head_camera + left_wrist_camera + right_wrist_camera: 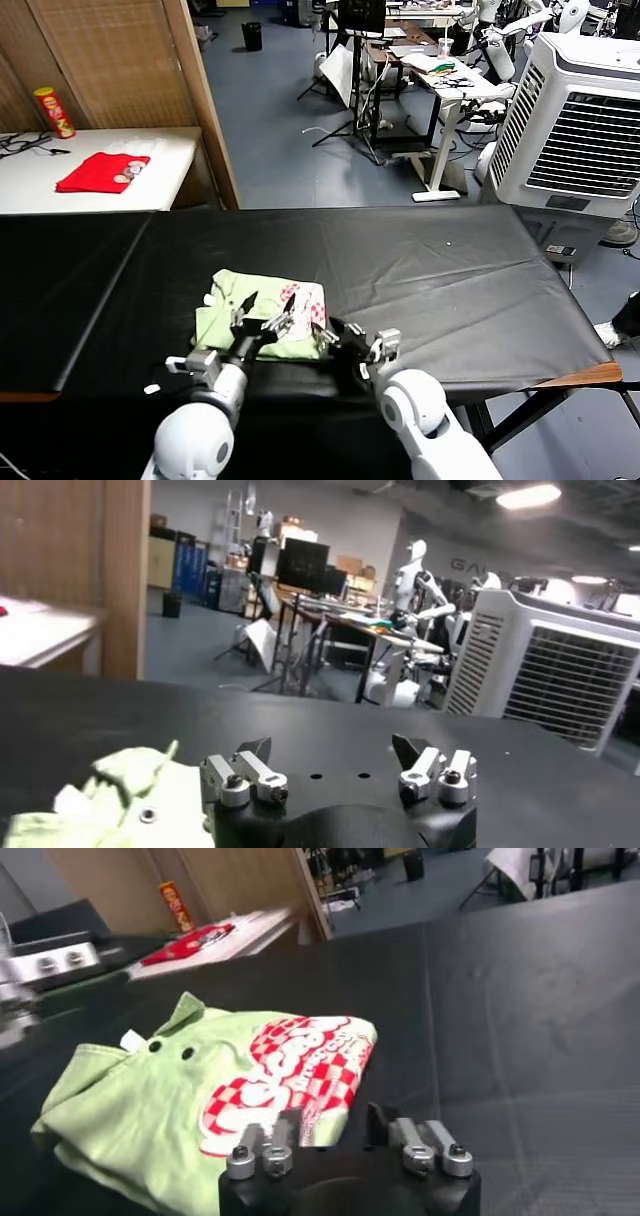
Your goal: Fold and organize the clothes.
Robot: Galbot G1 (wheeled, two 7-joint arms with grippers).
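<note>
A red garment [102, 172] is seen at the upper left of the head view, on a white side table [40, 190] well apart from the work. Lower centre, the pale green T-shirt [262, 312] lies folded into a compact bundle on the black counter [420, 270], near its front edge. The left pincer [268, 303] is held open over the bundle; just to its right, the right pincer [329, 332] is also parted, beside the shirt's near corner. The fabric is judged thin, light and limp, so it would best be taken at a folded edge, through all layers. The red-checked print [300, 1073] is shown plainly in the right wrist view only; in the left wrist view merely a crumpled green edge [120, 780] is caught.
</note>
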